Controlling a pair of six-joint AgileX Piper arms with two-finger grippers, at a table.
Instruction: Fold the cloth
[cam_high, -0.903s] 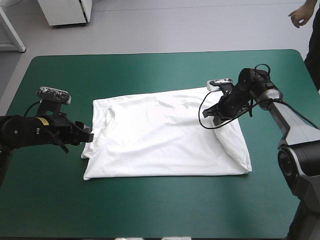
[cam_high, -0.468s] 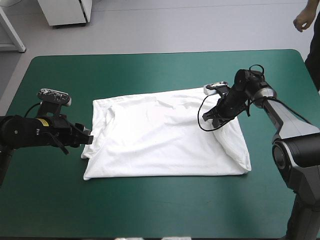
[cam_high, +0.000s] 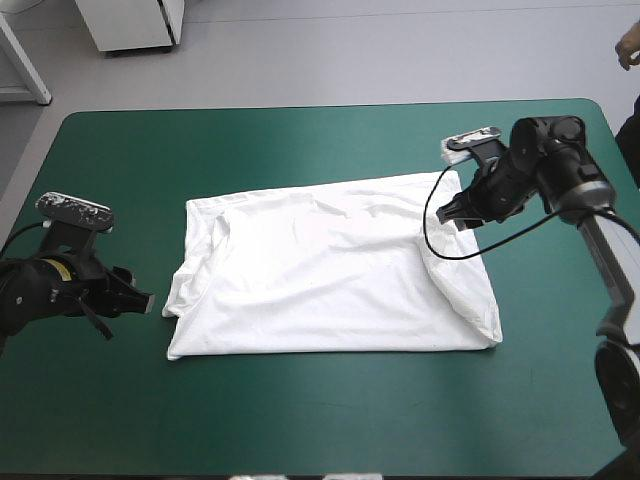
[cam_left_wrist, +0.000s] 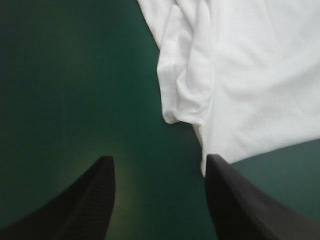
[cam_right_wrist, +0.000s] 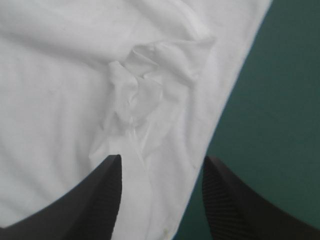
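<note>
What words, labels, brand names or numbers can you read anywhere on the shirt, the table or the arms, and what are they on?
No text can be read in any view.
T-shirt: plain white cloth, with no print showing.
Teal-green cover: no marking.
Small yellow sticker on the left arm: too small to read.

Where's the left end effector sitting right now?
In the high view, the left end effector is over the bare teal-green cover on the left side, open, just clear of the T-shirt's left edge.
</note>
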